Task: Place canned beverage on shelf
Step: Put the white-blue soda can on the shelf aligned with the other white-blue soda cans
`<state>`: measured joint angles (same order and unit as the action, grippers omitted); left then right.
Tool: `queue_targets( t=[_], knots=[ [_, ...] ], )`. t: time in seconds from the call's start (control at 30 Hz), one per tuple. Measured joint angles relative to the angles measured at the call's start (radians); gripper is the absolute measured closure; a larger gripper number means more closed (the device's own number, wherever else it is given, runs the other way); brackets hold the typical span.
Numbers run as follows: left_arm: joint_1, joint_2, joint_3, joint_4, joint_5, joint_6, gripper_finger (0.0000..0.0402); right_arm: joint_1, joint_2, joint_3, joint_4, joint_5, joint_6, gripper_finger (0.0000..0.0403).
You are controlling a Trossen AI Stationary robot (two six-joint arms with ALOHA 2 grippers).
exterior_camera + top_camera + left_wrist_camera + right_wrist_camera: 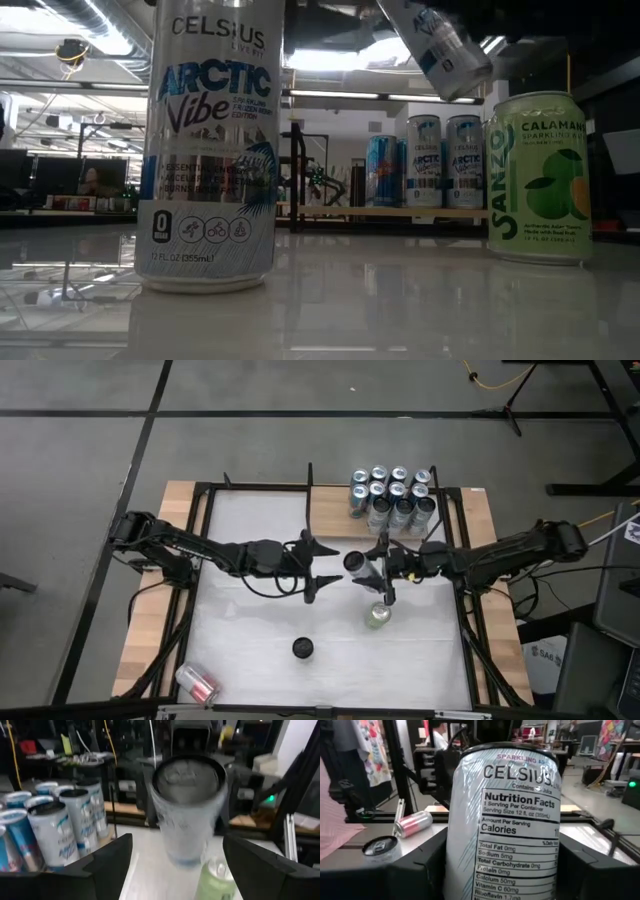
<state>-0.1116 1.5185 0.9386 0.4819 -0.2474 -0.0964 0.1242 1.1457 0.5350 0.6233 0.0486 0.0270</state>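
Observation:
A pale Celsius can [505, 820] is in the air over the table's middle, with my right gripper [372, 567] shut on it. Its free end [187, 775] points toward the table's left. My left gripper [335, 565] is open just left of that end, touching nothing. The shelf [330, 510], a small wooden board with black uprights, stands at the far edge with several cans [392, 495] on its right part. Standing on the table are a green Sanzo can [377, 615] below the held can and another Celsius can [210, 150] nearer the front. My right gripper pinches the can's two sides [457, 870] between its fingers [420, 865], at the end of the can nearer the wrist. The fingers come level from the table's right and cross the can's sides. The can is lifted clear of the table, and in the low view it looks tilted.
A pink can [197, 682] lies on its side near the front left corner. A black metal frame [200, 560] and pale wooden strips [150, 620] edge the table. There is bare white tabletop [260, 620] between the loose cans.

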Motion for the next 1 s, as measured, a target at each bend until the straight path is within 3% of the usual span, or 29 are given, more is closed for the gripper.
queue_targets(
  t=[0.53,1.0],
  knots=[
    [0.000,0.000,0.000,0.175,0.040,0.003,0.0100,0.000,0.137,0.007,0.284,0.002,-0.010,0.0159],
    [-0.001,-0.001,0.000,0.205,0.040,0.003,0.0100,0.000,0.267,0.147,0.289,0.003,-0.059,0.0159]
  ],
)
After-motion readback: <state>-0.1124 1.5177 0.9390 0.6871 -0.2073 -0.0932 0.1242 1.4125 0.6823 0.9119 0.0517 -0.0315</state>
